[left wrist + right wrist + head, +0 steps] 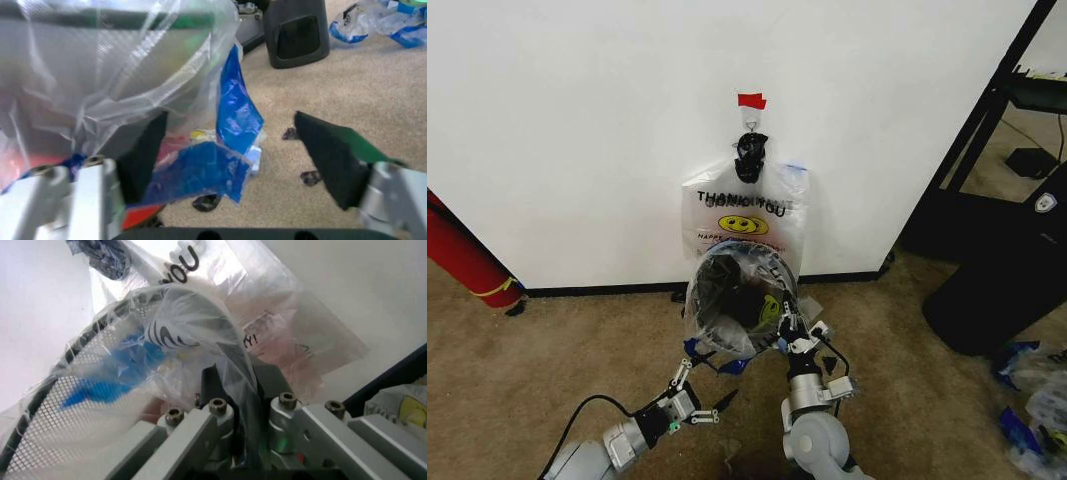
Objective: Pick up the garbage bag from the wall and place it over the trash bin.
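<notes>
Draping over the trash bin (739, 300), the garbage bag (727, 325) covers the rim and the mesh side, its blue patches hanging low on the side nearest the robot; the bin stands on the carpet (527, 380) right at the foot of the wall (577, 120). The right gripper (793, 330) sits at the bin's rim on the robot's right side, its fingers (220, 385) pressed together on a fold of the bag's film over the mesh. The left gripper (695, 388) hangs just in front of the bin on the robot's left side, its fingers (330, 160) spread wide with nothing between them, a blue flap of the bag lying close by one pad. Above the bin, a second bag (747, 215) with dark lettering and a yellow smiley hangs from a hook (751, 120) under a red tape strip (751, 101).
</notes>
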### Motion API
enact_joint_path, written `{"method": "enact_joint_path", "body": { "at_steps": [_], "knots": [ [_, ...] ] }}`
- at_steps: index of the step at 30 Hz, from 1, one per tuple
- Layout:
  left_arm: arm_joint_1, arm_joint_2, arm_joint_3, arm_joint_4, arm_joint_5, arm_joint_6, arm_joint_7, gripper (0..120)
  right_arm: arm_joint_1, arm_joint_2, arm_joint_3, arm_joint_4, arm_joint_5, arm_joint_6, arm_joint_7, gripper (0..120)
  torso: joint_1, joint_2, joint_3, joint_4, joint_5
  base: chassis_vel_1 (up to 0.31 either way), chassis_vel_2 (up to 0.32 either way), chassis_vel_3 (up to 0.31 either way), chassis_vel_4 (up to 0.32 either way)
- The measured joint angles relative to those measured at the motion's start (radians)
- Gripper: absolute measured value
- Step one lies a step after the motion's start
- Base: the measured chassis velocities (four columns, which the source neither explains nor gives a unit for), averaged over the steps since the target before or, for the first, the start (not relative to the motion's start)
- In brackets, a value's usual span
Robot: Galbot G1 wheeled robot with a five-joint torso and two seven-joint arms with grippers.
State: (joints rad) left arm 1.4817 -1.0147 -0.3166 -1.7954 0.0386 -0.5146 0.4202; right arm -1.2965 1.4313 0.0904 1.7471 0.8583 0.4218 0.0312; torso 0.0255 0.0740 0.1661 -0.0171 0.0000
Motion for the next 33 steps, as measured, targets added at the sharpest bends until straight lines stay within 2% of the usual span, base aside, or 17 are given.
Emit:
{"method": "enact_joint_path", "body": {
  "at_steps": [4, 5, 10, 12, 18, 25, 33],
  "knots": [
    [-0.002, -0.001, 0.003, 0.0, -0.005, 0.002, 0.001, 52, 0.005, 0.001, 0.001, -0.003, 0.001, 0.0, -0.001, 1, 0.0, 0.0, 0.0, 0.0, 0.0, 0.0, 0.0, 0.0, 0.0],
    [-0.002, -0.001, 0.003, 0.0, -0.005, 0.002, 0.001, 52, 0.005, 0.001, 0.001, -0.003, 0.001, 0.0, -0.001, 1, 0.0, 0.0, 0.0, 0.0, 0.0, 0.0, 0.0, 0.0, 0.0],
    [0.0, 0.002, 0.003, -0.005, -0.008, 0.0, 0.015, 29, 0.01, 0.0, 0.003, -0.008, 0.004, 0.0, -0.001, 1, 0.0, 0.0, 0.0, 0.0, 0.0, 0.0, 0.0, 0.0, 0.0],
    [0.0, 0.002, 0.003, -0.005, -0.008, -0.001, 0.02, 26, 0.01, 0.0, 0.003, -0.008, 0.004, 0.0, -0.001, 1, 0.0, 0.0, 0.0, 0.0, 0.0, 0.0, 0.0, 0.0, 0.0],
    [-0.022, -0.01, 0.002, 0.038, 0.017, -0.021, 0.023, 1, 0.008, -0.001, 0.002, 0.002, 0.006, -0.001, -0.001, 1, 0.0, 0.0, 0.0, -0.0001, -0.0001, 0.0, 0.0, 0.0, 0.0],
    [-0.04, -0.025, 0.003, 0.071, 0.065, -0.041, -0.007, 0, -0.003, -0.002, -0.002, 0.017, 0.008, -0.003, 0.0, 1, 0.0, 0.0, 0.0, 0.0, 0.0, 0.0, 0.0, 0.0, 0.0],
    [-0.026, -0.02, 0.0, 0.048, 0.072, -0.047, -0.03, 0, -0.008, 0.0, -0.002, 0.019, 0.003, -0.003, 0.0, 1, 0.0, 0.0, 0.0, 0.0, 0.0, 0.0, 0.0, 0.0, 0.0]
  ]
}}
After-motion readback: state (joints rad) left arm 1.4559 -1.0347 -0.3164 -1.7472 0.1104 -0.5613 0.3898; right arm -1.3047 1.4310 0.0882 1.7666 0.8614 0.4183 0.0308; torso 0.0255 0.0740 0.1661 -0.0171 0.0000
